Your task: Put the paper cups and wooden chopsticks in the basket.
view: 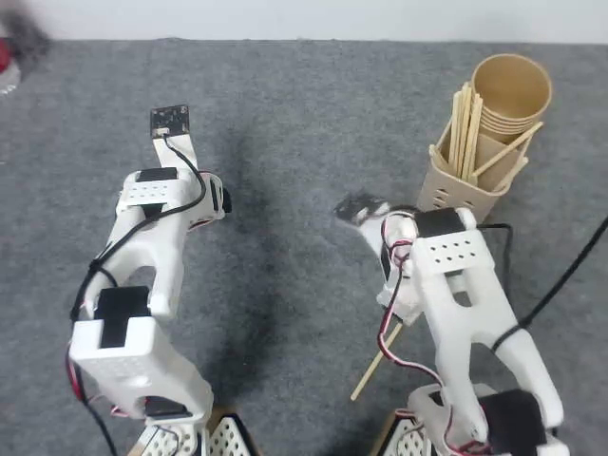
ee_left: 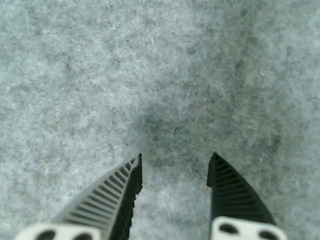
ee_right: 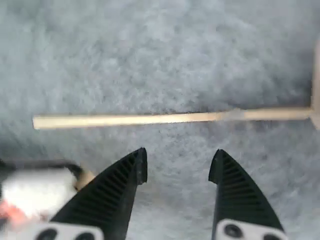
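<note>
Your basket (view: 454, 195) sits upper right in the high view, with cups (view: 513, 90) and chopsticks (view: 463, 133) stuffed in. A stray chopstick (view: 369, 375) lies lower centre on the bench (view: 285, 114). Your right pincer (ee_right: 180, 151) hangs spread apart just by it, and your left pincer (ee_left: 177, 156) gapes too.

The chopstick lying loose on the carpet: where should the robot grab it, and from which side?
Probably near the middle of the chopstick, coming straight down with the jaws across its length. It lies flat on the carpet, long and thin, so a middle hold should keep it level. The open right gripper faces it lengthwise.
</note>
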Available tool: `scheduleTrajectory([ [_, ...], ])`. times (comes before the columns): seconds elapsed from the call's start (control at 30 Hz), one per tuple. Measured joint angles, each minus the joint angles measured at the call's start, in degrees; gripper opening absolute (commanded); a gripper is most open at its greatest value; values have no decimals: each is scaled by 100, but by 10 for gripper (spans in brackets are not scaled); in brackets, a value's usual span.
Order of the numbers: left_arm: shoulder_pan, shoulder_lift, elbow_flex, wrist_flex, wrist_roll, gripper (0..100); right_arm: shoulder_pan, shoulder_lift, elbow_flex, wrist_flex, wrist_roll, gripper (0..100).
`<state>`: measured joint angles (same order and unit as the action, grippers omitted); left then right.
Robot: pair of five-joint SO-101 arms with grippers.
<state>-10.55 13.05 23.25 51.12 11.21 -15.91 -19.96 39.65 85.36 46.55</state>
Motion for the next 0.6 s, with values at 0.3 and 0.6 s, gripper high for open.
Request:
scheduleTrajectory([
  [0.3,0,0,0,0,0,209,624,53,26,18,3930,205],
  [0.6,0,0,0,0,0,209,730,835,404,-1222,4862,205],
])
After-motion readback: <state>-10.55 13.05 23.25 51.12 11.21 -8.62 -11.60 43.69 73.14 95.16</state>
